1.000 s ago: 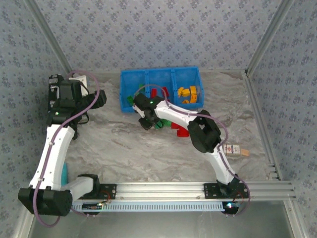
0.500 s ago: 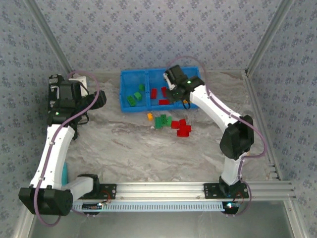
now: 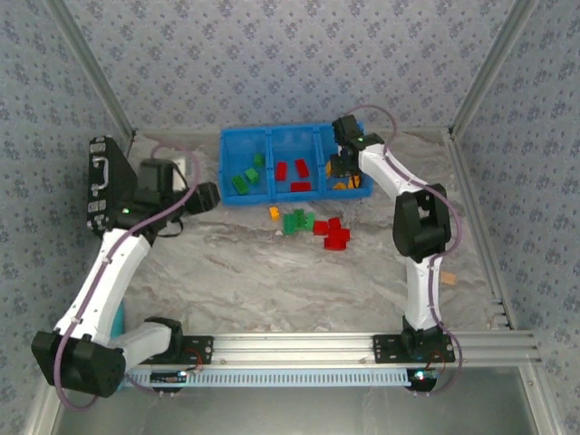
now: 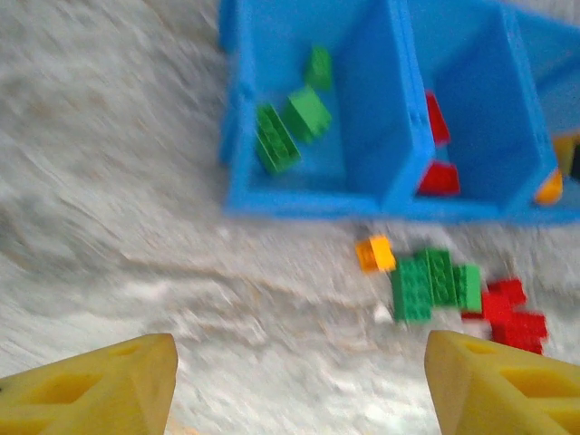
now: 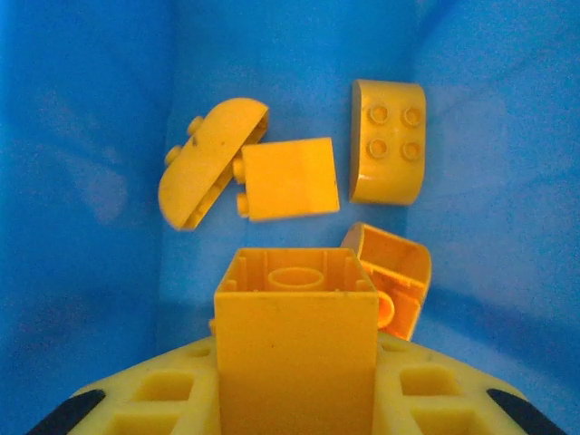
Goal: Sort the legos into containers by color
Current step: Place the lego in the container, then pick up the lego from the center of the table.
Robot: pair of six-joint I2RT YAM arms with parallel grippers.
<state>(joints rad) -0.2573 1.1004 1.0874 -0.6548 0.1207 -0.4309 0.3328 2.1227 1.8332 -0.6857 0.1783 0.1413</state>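
One grey marbled table (image 3: pixel 236 272) carries everything; a long blue bin (image 3: pixel 245 198) is set against its far edge, near the middle, and is divided into three compartments side by side.

The left gripper (image 4: pixel 299 385) is held over the table's left side and turned towards the bin; its yellow fingertips (image 4: pixel 100 385) are spread wide, with nothing between them. The right gripper (image 5: pixel 294 399) is lowered into the bin's right compartment; it is closed on an orange-yellow brick (image 5: pixel 294 335), gripped by its flanks with the hollow underside showing, not yet let go.

Progress is judged well past half. Sorted so far:
- three green bricks (image 4: pixel 308 111) in the left compartment;
- about three red bricks (image 3: pixel 292 172) in the middle one;
- four orange-yellow pieces (image 5: pixel 388 140) lying loose on the floor of the right one, some round-topped, one tipped on its side.

Colours are kept apart; no stray is noted in any compartment.

Left on the table, just in front of the bin's near wall: a green cluster (image 3: pixel 294 221); a red cluster (image 3: pixel 333 234) beside it towards the right, its count not to be told; one small orange brick (image 3: pixel 274 212) left of the green, slightly apart.

The bricks are seen to be hard, glossy and studded, small against the bin; the clustered ones lie touching, so a single pick may be crowded by its neighbours.
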